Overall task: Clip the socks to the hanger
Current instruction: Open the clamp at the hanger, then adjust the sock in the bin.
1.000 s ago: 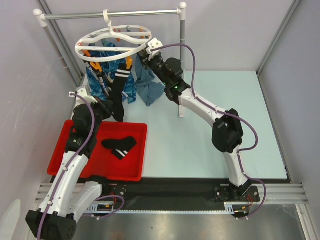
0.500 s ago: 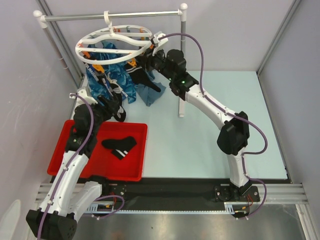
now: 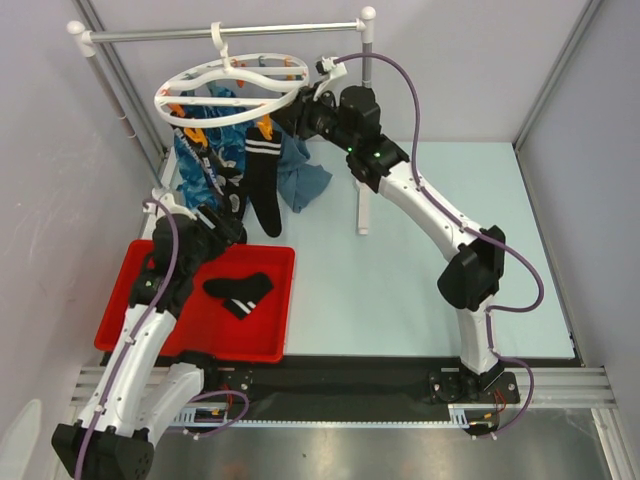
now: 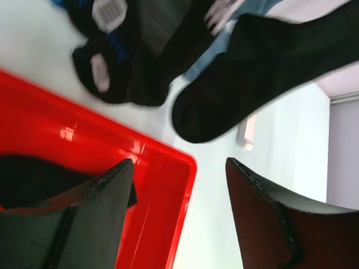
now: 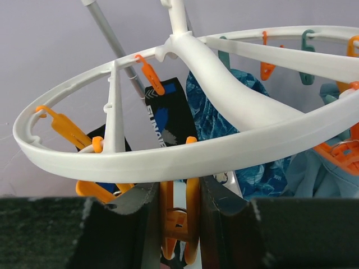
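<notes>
Grey walls, pale tabletop, hanger on rail

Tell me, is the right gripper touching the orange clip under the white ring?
Touching. In the right wrist view, the right gripper has its fingers pressed against both sides of the orange clip, with no gap visible, just below the hanger rim.

Black striped sock hangs from white hanger.

Hanging from the rail at back left, hanger; under its near rim, dangling sock; in front, tray holding another sock.
</notes>
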Robot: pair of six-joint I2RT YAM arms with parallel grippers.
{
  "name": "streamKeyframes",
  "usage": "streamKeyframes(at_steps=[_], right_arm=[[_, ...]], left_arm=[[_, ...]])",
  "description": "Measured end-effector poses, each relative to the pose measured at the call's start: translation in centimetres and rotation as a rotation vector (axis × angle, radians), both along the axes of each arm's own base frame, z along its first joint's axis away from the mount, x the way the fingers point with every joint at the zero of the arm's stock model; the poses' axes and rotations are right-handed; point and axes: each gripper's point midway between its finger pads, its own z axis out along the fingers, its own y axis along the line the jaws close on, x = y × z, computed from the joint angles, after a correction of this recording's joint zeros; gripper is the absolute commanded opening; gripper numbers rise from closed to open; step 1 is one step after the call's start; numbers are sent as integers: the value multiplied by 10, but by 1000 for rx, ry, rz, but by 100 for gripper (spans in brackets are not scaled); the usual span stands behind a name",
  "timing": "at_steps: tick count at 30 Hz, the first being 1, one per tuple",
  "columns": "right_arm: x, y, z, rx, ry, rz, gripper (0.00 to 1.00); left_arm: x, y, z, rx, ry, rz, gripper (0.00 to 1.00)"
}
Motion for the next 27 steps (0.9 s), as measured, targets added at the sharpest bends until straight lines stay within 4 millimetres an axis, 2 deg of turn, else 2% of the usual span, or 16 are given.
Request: streamKeyframes(at_steps=[3, 10, 13, 18, 24, 26, 27], right_arm=[[-4, 3, -1, 1, 11, 13, 0], [-11, 10, -1, 7, 14, 30, 0], [-13, 13, -2, 7, 13, 38, 0], [-13, 15, -7, 5, 15, 46, 0], [-13, 16, -12, 10, 23, 53, 0], [-13, 16, -14, 11, 23, 54, 0], [-14, 16, -14, 13, 25, 55, 0]], left_arm=[[-10, 0, -26, -31, 86, 23, 72], [-42, -5, -120, -111, 377, 74, 68], [-54, -5, -146, -129, 460, 96, 68], [-72, -8, -162, -182, 472, 139, 55], [-80, -7, -151, -190, 410, 186, 53], [-83, -5, -151, -196, 402, 212, 45], [-86, -4, -153, -201, 404, 219, 44]])
